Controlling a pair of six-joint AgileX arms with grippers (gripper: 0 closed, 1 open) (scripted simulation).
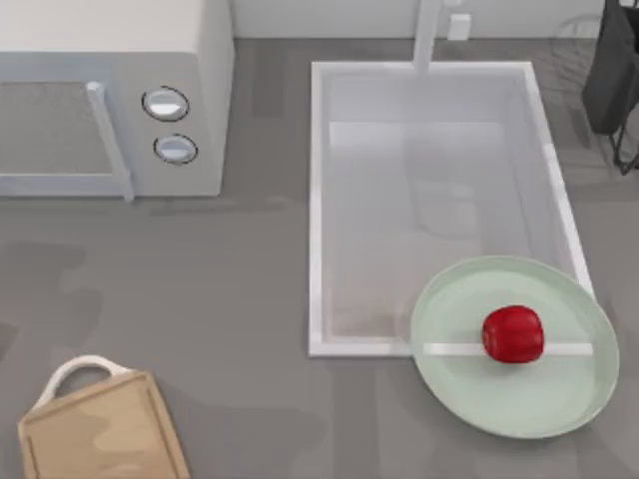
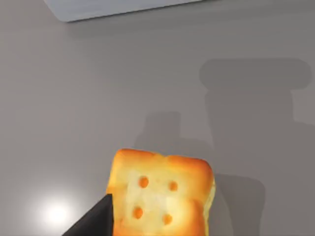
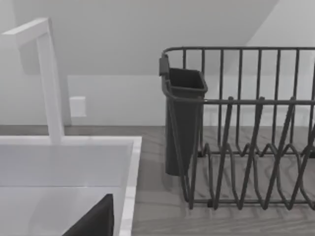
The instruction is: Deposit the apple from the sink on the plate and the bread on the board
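The red apple (image 1: 512,334) lies on the mint-green plate (image 1: 469,399), which overlaps the front right corner of the white sink (image 1: 318,200). The tan board (image 1: 105,434) with its white loop handle sits at the front left. In the left wrist view the golden bread (image 2: 160,196) hangs above the grey counter, casting a shadow. My left gripper is shut on it, with one dark finger (image 2: 93,221) against its side. My right arm (image 1: 611,70) is parked at the front right. One of its fingers (image 3: 93,219) shows over the sink's rim (image 3: 130,167).
A white microwave (image 1: 110,100) stands at the back left. The faucet (image 1: 427,30) rises behind the sink. A dark wire dish rack (image 3: 246,137) with a cutlery holder (image 3: 183,118) stands right of the sink, close to my right arm.
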